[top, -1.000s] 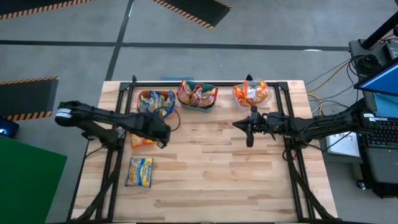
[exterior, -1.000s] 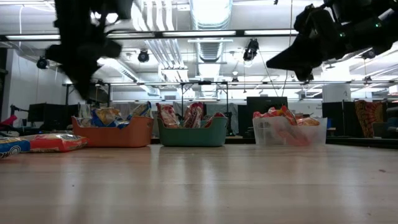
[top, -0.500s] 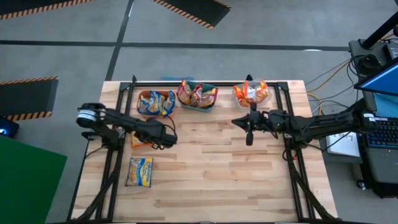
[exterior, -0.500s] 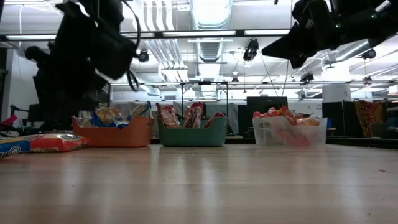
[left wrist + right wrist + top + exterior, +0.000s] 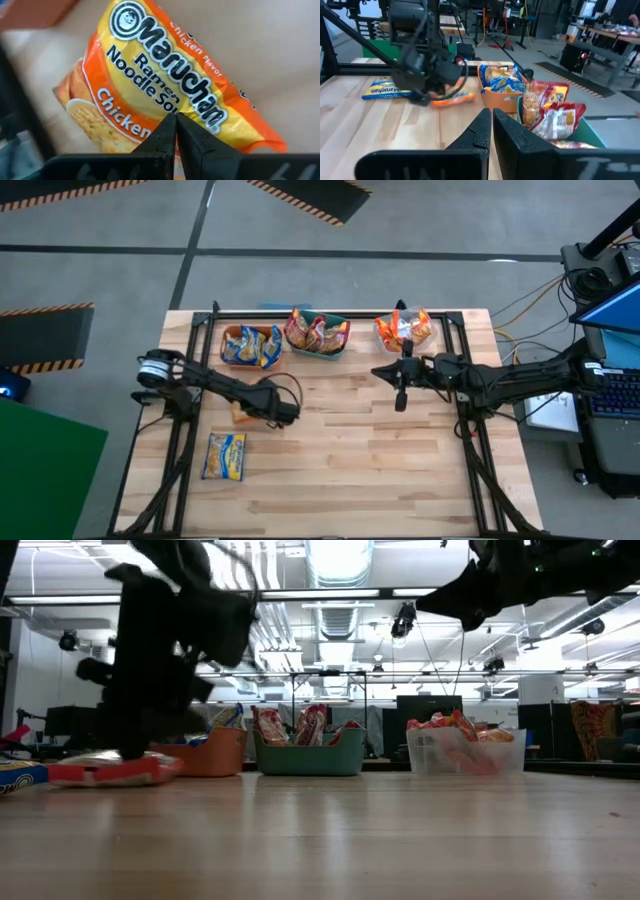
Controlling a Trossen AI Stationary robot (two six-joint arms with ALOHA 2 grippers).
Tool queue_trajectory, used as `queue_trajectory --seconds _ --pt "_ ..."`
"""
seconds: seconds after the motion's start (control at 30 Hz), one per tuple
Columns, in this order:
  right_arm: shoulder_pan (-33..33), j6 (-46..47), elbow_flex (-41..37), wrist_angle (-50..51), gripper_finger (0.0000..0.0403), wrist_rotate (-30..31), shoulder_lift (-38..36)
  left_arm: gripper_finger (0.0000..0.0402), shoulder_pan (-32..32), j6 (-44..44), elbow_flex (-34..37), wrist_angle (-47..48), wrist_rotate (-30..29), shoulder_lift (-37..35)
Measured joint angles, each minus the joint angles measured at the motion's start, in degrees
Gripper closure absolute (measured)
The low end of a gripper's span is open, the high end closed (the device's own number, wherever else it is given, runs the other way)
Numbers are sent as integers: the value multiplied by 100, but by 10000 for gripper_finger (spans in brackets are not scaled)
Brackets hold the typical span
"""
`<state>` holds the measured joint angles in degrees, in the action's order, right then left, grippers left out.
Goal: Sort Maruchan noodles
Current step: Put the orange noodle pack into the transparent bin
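- Near the table's (image 5: 360, 470) left side, your left tool (image 5: 285, 412) hangs low over an orange Maruchan packet (image 5: 165, 85), which lies flat on the wood just in front of the orange bin (image 5: 250, 346).
- In the left wrist view, the left tool's fingertips (image 5: 165, 131) are pressed together with no gap, right above that chicken-flavour packet; you cannot tell from the pictures whether they touch it.
- In the low view the same packet (image 5: 110, 772) rests on the table beneath the dark left arm.
- A blue-and-yellow packet (image 5: 225, 456) lies alone nearer the front left corner, apart from the orange one.
- Along the far edge you have three bins in a row: the orange bin with blue-and-yellow packets, the green bin (image 5: 317, 333) with maroon-pink packets, and the clear bin (image 5: 404, 330) with orange-red packets.
- Your right tool (image 5: 400, 385) is raised above the table, just in front of the clear bin, holding nothing.
- In the right wrist view its fingers (image 5: 481, 131) are drawn tight together, pointing toward the green bin (image 5: 590, 131) and the orange bin (image 5: 501, 99).
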<state>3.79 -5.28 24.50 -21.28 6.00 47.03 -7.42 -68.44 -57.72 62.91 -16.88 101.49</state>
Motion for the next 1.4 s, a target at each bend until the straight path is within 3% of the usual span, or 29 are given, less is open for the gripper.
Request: queue_trajectory --seconds 0.17,0.37,0.5,0.83,1.0,1.23,1.4 --pt "0 -158 104 1 394 1 0 402 -458 880 -741 -174 -265 -175" --pt "0 -146 148 43 394 0 0 402 -1430 2918 -1277 -383 -1118 -191" --pt "0 -101 145 227 394 0 0 402 -1681 3020 -1197 -338 -1454 -224" --pt "0 324 140 451 394 -1 0 402 -1606 2785 196 -1115 -1542 -507" --pt "0 319 137 487 394 0 0 402 -1594 2798 860 -1787 -1545 -1464" --pt "0 283 137 484 394 0 0 402 -1409 3153 2249 -3586 -1563 -3238" --pt "0 249 137 483 394 0 0 402 -1103 2573 3071 -4070 -1566 -3740"
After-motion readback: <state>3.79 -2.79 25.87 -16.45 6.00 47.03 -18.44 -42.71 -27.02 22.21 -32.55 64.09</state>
